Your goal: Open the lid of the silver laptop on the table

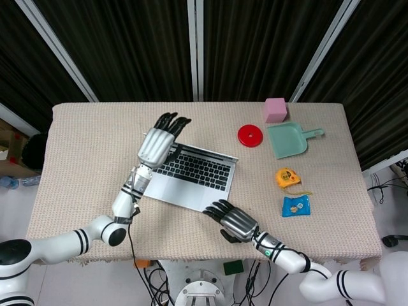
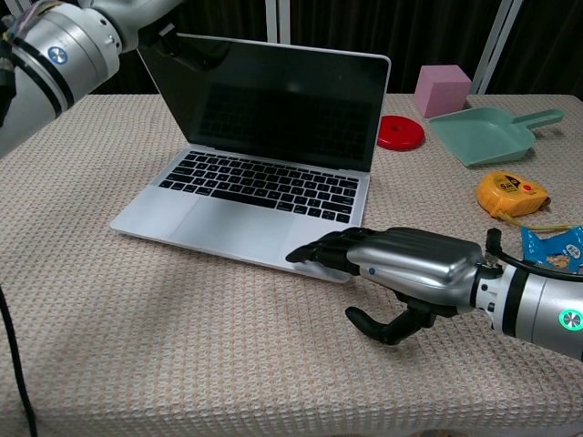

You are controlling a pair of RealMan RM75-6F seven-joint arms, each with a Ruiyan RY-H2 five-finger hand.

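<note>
The silver laptop (image 1: pixel 191 175) lies mid-table with its lid raised past upright, so the dark screen (image 2: pixel 273 100) and the keyboard (image 2: pixel 260 187) both show. My left hand (image 1: pixel 158 141) holds the lid's upper left corner, fingers behind it and thumb on the screen side; in the chest view only part of that hand (image 2: pixel 173 41) shows at the top edge. My right hand (image 1: pixel 231 221) lies flat, palm down, at the base's front right corner. Its fingertips (image 2: pixel 314 255) press on the palm rest, and its thumb hangs below, holding nothing.
To the right of the laptop lie a red disc (image 1: pixel 250 135), a pink cube (image 1: pixel 275 109), a green dustpan (image 1: pixel 290 139), a yellow tape measure (image 1: pixel 287 176) and a blue snack packet (image 1: pixel 296 206). Black curtains hang behind the table's far edge.
</note>
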